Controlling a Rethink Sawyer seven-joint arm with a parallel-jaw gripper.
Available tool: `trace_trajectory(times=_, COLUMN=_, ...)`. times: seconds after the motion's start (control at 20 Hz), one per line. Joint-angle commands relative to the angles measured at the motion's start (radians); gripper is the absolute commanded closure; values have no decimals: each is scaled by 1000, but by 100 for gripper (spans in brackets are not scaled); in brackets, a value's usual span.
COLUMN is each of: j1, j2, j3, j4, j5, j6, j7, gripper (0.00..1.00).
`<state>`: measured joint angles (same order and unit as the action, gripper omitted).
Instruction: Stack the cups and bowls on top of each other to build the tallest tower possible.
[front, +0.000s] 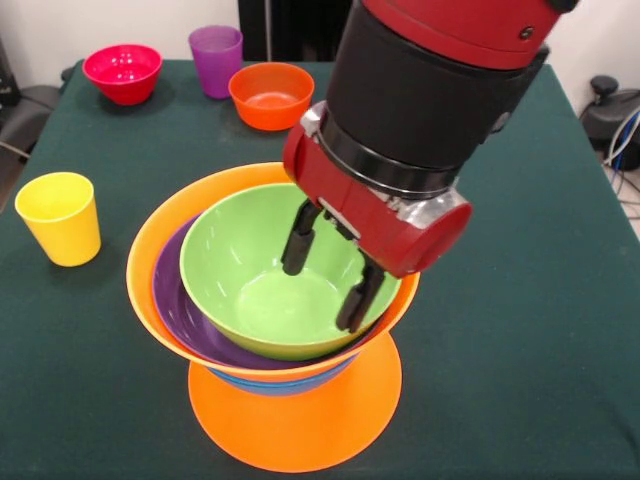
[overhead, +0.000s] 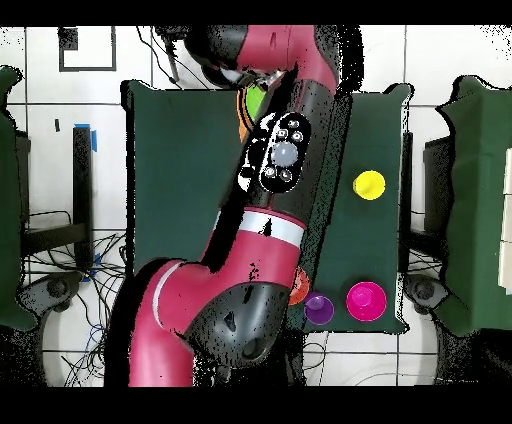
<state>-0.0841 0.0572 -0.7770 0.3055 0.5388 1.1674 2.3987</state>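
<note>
The tower stands at the table's near middle: a large orange bowl upside down, a blue bowl, a large orange bowl, the shallow purple bowl and the green bowl on top. My gripper is open and empty, its fingers hanging inside the green bowl. A yellow cup stands at the left; it also shows in the overhead view. A purple cup, a pink-red bowl and an orange-red bowl stand at the back. No teal bowl shows.
In the overhead view the arm hides most of the tower; only a green and orange sliver shows. The purple cup and pink-red bowl sit near the robot's base. The green table cloth reaches right of the tower.
</note>
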Motion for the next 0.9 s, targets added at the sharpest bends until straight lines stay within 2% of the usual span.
trace_trajectory(times=0.05, j1=31, j2=-39, j3=147, j4=199, j5=-89, j6=-86, j7=-108, gripper=0)
trace_trajectory(times=0.35, j1=36, j2=-50, j3=167, j4=221, j5=-98, j6=-98, j7=-106, gripper=0)
trace_trajectory(times=0.9, j1=64, j2=-96, j3=231, j4=378, j5=-123, j6=-213, j7=-96, gripper=0)
